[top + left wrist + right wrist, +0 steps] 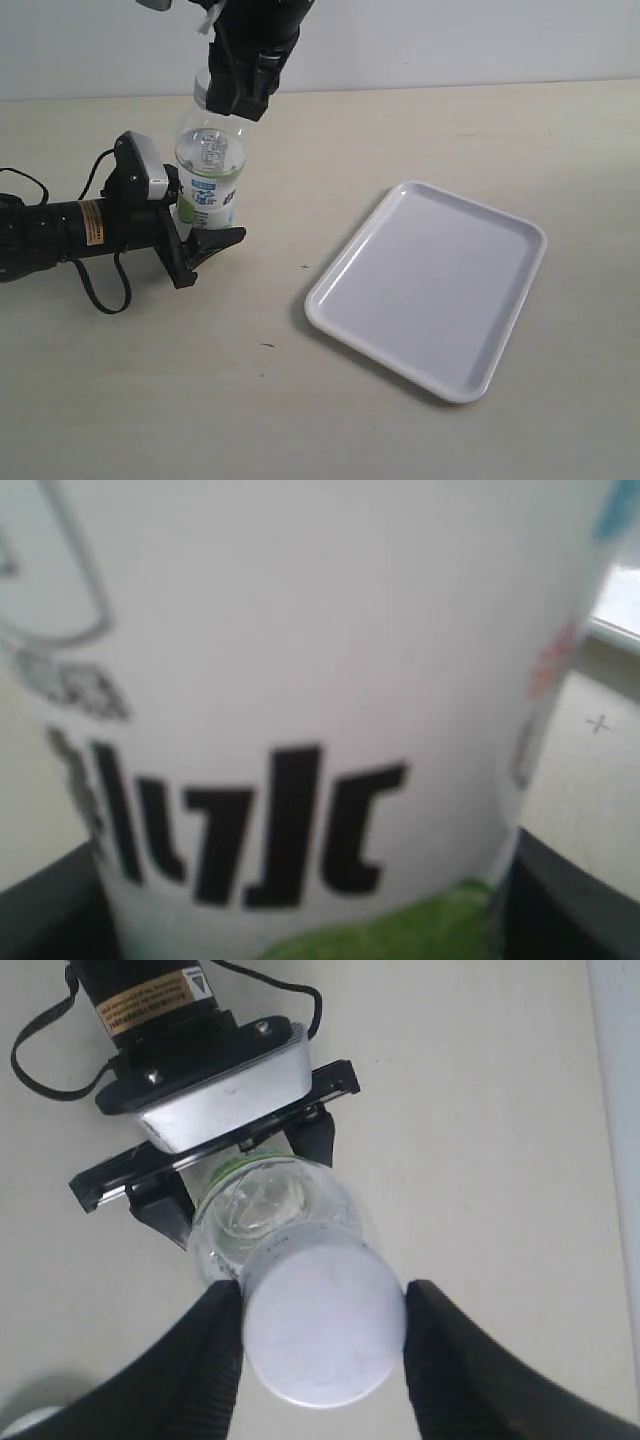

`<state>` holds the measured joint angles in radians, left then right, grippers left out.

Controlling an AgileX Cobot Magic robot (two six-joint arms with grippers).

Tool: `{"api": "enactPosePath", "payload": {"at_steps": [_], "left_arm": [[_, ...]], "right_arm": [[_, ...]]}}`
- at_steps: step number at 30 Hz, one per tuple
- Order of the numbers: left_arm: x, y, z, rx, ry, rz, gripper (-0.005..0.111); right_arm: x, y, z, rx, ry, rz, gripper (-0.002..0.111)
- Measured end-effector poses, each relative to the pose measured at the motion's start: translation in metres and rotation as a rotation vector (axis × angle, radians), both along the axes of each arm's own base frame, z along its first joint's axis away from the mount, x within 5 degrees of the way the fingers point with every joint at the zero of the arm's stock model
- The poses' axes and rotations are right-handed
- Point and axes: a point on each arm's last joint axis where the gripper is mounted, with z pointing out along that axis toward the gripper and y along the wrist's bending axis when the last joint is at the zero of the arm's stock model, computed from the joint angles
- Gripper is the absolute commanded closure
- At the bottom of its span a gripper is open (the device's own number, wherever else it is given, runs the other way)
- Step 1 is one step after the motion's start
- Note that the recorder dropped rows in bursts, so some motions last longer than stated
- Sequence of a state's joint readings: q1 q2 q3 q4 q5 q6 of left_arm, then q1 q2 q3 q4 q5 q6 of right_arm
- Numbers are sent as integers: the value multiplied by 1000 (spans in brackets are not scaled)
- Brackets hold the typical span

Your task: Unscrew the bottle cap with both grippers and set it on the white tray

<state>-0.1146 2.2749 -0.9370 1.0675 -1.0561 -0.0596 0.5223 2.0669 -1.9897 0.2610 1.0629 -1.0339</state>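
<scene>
On the beige tabletop [200,400] our left gripper [205,228] clamps the bottle [208,175] and our right gripper [238,98] pinches the bottle cap [322,1332]; we should twist level, without tilting.

The bottle [207,160] is clear glossy plastic, its cap [322,1330] smooth matt white, the tray [430,285] glossy, the tabletop [400,130] matt

The exterior camera is looking down slantwise over the whole counter [180,400], the left wrist camera is sitting very close to the shared bottle [300,680], and the right one is looking straight down onto its cap [322,1330].
</scene>
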Motion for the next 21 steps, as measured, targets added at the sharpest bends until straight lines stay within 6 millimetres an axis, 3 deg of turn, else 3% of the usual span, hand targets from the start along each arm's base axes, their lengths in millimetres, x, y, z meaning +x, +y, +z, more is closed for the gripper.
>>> {"api": "enactPosePath", "payload": {"at_steps": [12,21], "left_arm": [[0,0,0,0,0,-1,107],[0,0,0,0,0,-1,107]], "right_arm": [[-1,0,0,-93,-122,244,108],[-1,0,0,-110,-146,291,108]]}}
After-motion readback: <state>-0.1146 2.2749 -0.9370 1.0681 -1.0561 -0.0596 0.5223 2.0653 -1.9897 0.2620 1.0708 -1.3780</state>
